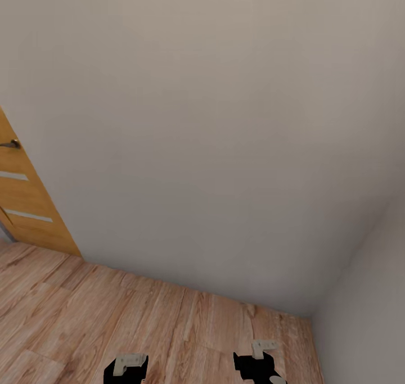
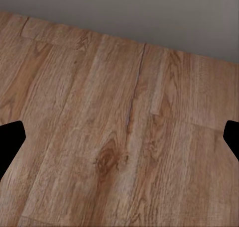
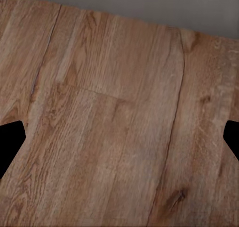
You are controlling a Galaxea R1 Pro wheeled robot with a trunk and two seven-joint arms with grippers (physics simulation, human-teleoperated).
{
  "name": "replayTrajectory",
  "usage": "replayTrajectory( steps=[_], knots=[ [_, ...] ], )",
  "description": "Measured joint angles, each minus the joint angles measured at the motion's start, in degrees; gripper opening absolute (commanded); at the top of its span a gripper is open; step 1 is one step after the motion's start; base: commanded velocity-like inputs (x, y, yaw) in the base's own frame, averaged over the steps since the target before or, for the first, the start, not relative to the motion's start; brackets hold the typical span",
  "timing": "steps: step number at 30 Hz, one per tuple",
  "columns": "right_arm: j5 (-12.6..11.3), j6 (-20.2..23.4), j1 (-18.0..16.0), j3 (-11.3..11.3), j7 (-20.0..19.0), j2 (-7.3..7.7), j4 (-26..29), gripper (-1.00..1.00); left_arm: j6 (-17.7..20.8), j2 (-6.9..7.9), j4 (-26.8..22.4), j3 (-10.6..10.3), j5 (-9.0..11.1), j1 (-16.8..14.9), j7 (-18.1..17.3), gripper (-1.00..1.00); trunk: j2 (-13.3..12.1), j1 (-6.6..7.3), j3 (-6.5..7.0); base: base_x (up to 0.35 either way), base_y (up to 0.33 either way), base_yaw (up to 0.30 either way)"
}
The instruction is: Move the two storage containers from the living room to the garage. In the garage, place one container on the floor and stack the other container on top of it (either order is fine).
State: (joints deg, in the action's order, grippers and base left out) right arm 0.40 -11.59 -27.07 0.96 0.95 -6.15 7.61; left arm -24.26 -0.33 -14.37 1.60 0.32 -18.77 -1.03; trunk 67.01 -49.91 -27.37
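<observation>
Currently we face a room corner, containers not in our frames.
Wall (image 1: 214, 125): plain cream, close ahead.
Floor (image 1: 84, 316): light wood planks.
Door (image 1: 25, 198): wooden, far left.
Left gripper (image 2: 119, 137): fingers spread apart, nothing held, above planks.
Right gripper (image 3: 119, 140): same, released, empty.

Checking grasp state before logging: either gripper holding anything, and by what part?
Nothing held. Left gripper and right gripper are open, with bare wood floor between the fingers.
</observation>
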Motion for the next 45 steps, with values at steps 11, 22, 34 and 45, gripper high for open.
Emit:
replayTrajectory(
  steps=[11,22,34,45],
  knots=[
    [0.0,0.0,0.0,0.0,0.0,-0.01,0.0,1.0,0.0,0.01,0.0,0.0,0.0,0.0,0.0,1.0,0.0,-0.03,-0.25,0.048,0.0,0.226],
    [0.0,0.0,0.0,0.0,0.0,-0.01,0.0,1.0,0.0,0.01,0.0,0.0,0.0,0.0,0.0,1.0,0.0,-0.03,-0.61,0.001,0.0,0.27],
    [0.0,0.0,0.0,0.0,0.0,-0.01,-0.1,1.0,0.0,0.01,0.0,0.0,0.0,0.0,0.0,1.0,0.0,-0.03,-1.0,0.0,0.0,0.271],
    [0.0,0.0,0.0,0.0,0.0,0.0,0.0,1.0,0.0,0.0,0.0,0.0,0.0,0.0,0.0,1.0,0.0,-0.03,-1.34,0.006,0.0,0.24]
  ],
)
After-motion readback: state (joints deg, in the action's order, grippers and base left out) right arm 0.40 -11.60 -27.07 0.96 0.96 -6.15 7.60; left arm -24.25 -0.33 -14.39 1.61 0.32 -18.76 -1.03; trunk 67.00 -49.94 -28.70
